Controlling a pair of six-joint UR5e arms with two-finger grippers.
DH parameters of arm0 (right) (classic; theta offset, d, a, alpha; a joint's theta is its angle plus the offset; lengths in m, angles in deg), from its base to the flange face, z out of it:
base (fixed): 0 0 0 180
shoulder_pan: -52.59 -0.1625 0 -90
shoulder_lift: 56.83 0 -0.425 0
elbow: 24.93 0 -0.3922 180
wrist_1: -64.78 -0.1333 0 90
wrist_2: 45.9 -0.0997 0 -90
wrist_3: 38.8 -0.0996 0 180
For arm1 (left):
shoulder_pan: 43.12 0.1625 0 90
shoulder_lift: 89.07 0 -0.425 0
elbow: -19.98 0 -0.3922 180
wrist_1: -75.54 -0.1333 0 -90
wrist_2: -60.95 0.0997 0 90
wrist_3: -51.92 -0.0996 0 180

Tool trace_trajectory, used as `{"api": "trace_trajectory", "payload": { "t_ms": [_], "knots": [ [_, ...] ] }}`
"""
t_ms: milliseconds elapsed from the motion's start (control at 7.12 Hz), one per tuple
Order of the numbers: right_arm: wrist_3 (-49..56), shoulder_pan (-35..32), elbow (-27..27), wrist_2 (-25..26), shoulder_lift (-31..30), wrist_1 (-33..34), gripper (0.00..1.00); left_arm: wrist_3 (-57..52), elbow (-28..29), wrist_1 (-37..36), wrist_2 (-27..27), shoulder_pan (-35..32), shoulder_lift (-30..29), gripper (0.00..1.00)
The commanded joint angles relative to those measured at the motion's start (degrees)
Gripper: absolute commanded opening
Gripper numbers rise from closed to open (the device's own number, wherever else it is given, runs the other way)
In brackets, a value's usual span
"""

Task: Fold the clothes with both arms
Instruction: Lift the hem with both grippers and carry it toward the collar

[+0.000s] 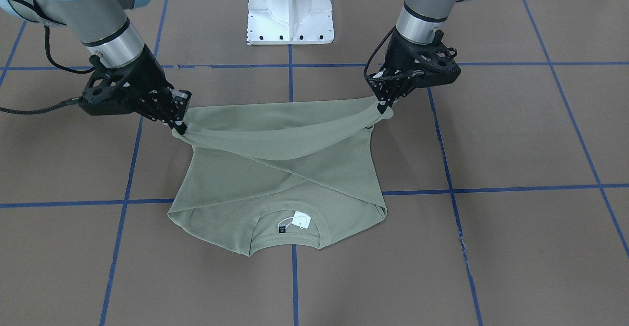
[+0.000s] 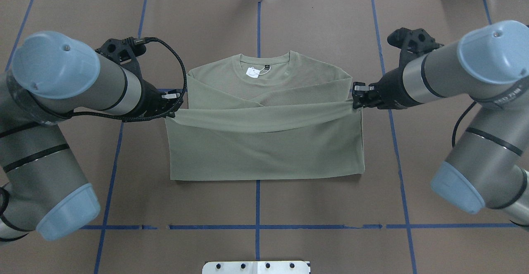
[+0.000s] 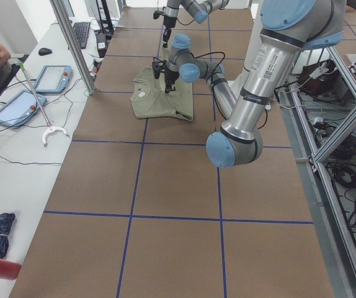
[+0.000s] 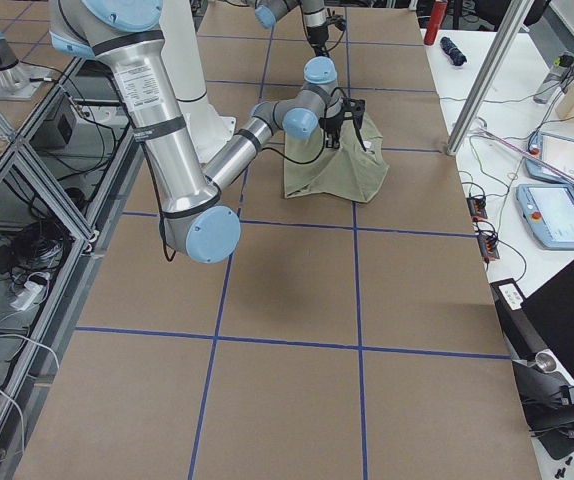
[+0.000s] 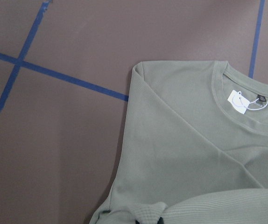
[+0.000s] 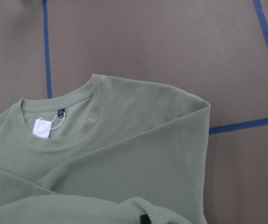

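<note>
The sage-green shirt (image 2: 264,150) lies at the middle of the desk (image 2: 330,203), collar end away from the robot, with both sleeves crossed over the chest. Inside the collar show the white hang tag (image 2: 252,72) and, just beside it, the black neck label (image 2: 268,66). The left tool (image 2: 171,108) is pinched closed on one corner of the shirt's near edge, and the right tool (image 2: 355,100) is pinched closed on the opposite corner. That edge is raised off the desk and stretched between the two tools, sagging a little in the middle, above the crossed sleeves. Below it the cloth hangs down to a straight fold resting on the desk on the robot's side. The collar end lies flat, beyond both tools, across one of the blue tape lines (image 2: 258,22)
</note>
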Motion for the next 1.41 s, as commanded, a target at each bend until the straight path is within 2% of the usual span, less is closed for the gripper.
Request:
{"api": "trace_trajectory", "payload": {
  "t_ms": [0, 141, 422, 703, 1265],
  "knots": [
    [0.3, -2.9, -10.1, -0.1, 6.3, 0.0, 0.00, 0.2, 10.5, 7.2, 0.1, -1.3, -2.8, 0.00],
    [0.3, -2.9, -14.5, -0.1, 8.3, -0.1, 0.00, 0.2, 15.0, 13.4, 0.3, -1.7, -2.9, 0.00],
    [0.3, -3.1, -24.4, -0.4, 14.0, -0.2, 0.00, 0.1, 20.6, 18.2, 0.3, -2.9, -3.7, 0.00],
    [0.0, -3.1, -29.5, -0.4, 13.5, -6.7, 0.00, 0.1, 25.9, 23.6, 0.3, -3.8, -4.2, 0.00],
    [0.2, -3.2, -30.5, -0.4, 13.5, -6.8, 0.00, 0.2, 30.1, 23.9, 0.3, -5.2, -7.1, 0.00]
  ]
}}
